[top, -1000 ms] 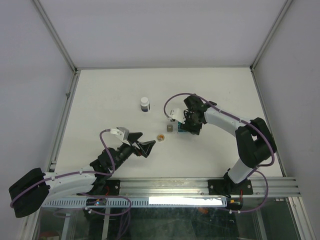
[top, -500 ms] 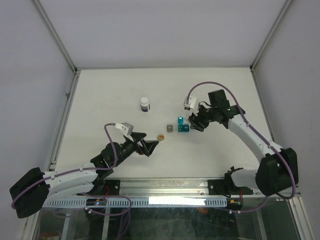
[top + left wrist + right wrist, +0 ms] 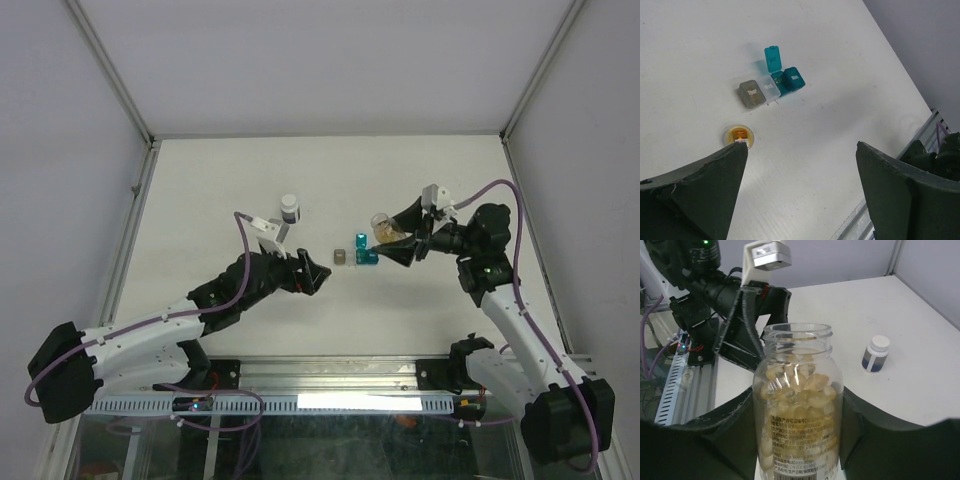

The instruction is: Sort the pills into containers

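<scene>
The white table (image 3: 200, 190) carries everything. The left arm (image 3: 150, 335) stretches from the near left toward the middle. Its fingers (image 3: 695, 190) are spread wide with nothing between them. The right arm (image 3: 505, 300) comes in from the near right. Its fingers (image 3: 880, 440) are closed on the sides of a clear bottle (image 3: 797, 405), held upright above the table. The bottle's mouth is uncapped and it is packed with yellowish pills (image 3: 800, 385).

A white bottle (image 3: 290, 208) with a dark label stands farther back, left of centre (its cap is on).

The containers (image 3: 771, 86) sit at the middle of the table, between the two sets of fingers. They are small boxes touching in a short row. The grey box (image 3: 751, 93) is at the left end, a clear one is beside it, and the teal box (image 3: 790, 80) is at the right end. A teal lid (image 3: 772, 58) stands flipped open on the far side.

A small round amber cap (image 3: 739, 135) lies on the table near the grey box, close to the tip of one left finger.
</scene>
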`<state>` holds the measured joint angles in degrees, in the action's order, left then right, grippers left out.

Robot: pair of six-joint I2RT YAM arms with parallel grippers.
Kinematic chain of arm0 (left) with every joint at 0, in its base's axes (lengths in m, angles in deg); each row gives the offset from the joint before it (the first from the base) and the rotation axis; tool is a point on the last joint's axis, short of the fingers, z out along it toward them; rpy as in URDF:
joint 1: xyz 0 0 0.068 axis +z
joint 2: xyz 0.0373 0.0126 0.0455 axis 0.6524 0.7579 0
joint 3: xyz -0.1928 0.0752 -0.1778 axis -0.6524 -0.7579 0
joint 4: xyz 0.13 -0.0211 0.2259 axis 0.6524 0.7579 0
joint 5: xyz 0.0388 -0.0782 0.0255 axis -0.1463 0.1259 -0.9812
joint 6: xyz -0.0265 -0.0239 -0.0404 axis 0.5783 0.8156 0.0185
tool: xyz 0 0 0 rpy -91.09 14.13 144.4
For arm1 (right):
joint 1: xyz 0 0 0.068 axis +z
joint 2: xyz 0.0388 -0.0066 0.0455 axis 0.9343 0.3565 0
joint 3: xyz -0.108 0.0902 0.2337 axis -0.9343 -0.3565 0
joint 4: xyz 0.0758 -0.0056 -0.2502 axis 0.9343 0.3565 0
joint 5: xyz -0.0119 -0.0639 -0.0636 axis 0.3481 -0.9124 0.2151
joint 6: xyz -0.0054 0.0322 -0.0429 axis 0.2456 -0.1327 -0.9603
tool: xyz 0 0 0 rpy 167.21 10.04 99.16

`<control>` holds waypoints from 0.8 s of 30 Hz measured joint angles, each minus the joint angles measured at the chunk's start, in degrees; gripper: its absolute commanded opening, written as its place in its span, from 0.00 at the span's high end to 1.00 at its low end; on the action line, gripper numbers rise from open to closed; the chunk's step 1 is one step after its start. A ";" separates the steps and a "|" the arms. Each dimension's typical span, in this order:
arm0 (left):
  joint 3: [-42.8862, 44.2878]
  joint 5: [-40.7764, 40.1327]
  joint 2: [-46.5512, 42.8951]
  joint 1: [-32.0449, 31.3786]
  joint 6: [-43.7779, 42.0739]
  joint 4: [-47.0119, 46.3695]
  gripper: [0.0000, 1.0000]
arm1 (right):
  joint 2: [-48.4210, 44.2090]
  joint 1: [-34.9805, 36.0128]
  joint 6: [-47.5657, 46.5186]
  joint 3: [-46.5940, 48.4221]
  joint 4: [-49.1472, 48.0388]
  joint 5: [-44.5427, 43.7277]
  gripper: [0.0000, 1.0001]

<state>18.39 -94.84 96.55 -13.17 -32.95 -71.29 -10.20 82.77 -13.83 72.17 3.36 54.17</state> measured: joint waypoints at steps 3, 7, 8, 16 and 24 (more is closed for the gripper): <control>4.48 -2.23 4.17 -0.57 0.74 6.01 0.14 | -2.16 -1.84 5.07 -4.15 -5.79 2.14 1.00; 10.69 -7.10 12.48 -3.21 1.03 12.44 0.13 | -2.71 -3.76 8.70 -5.18 -9.11 4.72 1.00; 11.58 -7.72 14.43 -3.56 1.05 13.49 0.13 | -2.84 -3.85 9.42 -5.18 -9.68 4.98 1.00; 13.46 -9.09 20.70 -3.82 -1.44 17.22 0.09 | -3.17 -4.33 11.19 -4.42 -7.13 4.28 1.00; 15.15 -7.28 23.34 -1.27 -5.35 15.32 0.10 | -2.78 -6.10 5.92 -1.33 2.73 1.73 1.00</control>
<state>33.53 -102.12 119.90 -14.44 -38.31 -55.97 -12.97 76.67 -7.90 70.84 6.09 55.90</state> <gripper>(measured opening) 0.911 0.546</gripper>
